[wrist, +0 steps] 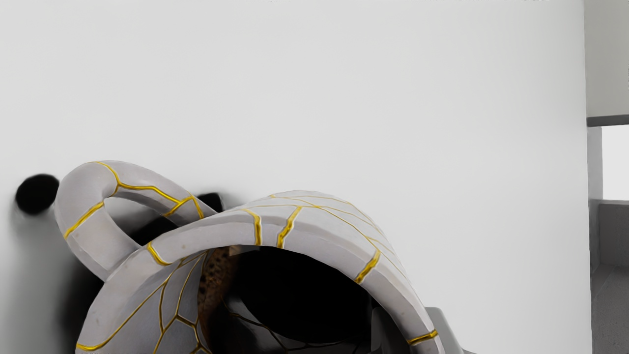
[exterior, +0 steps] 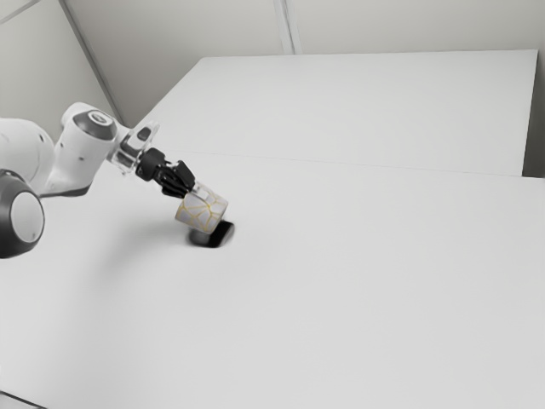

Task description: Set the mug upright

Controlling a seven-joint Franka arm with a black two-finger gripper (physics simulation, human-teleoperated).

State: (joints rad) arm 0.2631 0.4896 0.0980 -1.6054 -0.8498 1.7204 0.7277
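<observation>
Where the exterior view is read from left to right, one white jointed arm (exterior: 85, 153) is listed first, brought in from that view's left edge.

Item next: tool (exterior: 196, 189), black, two-fingered, angled downward; judged to be closed on the mug's wall, which in the wrist view is seen between one finger (wrist: 388, 332) inside the mouth and one finger (wrist: 446, 332) outside.

Item next: mug (exterior: 202, 208), pale, veined in gold, one handle (wrist: 83, 236); held just beyond the tool's tips, on the side toward the exterior view's right and lower down. Its long axis is tilted, neither upright nor fully flat, and its open mouth is turned toward the tool. By this relation the coming move is judged to be governed: the axis is to be brought to vertical, base down, with the wall kept pinched. Slipping or rolling at so narrow a grip is to be guarded against.

Item last: surface (exterior: 358, 273), plain white, marked by a dark shadow (exterior: 223, 232) beneath the mug. Whether the mug's lower edge is borne by it cannot be told.

Count: arm, one; tool, one; fingers, two; mug, one; handle, one; surface, one.
</observation>
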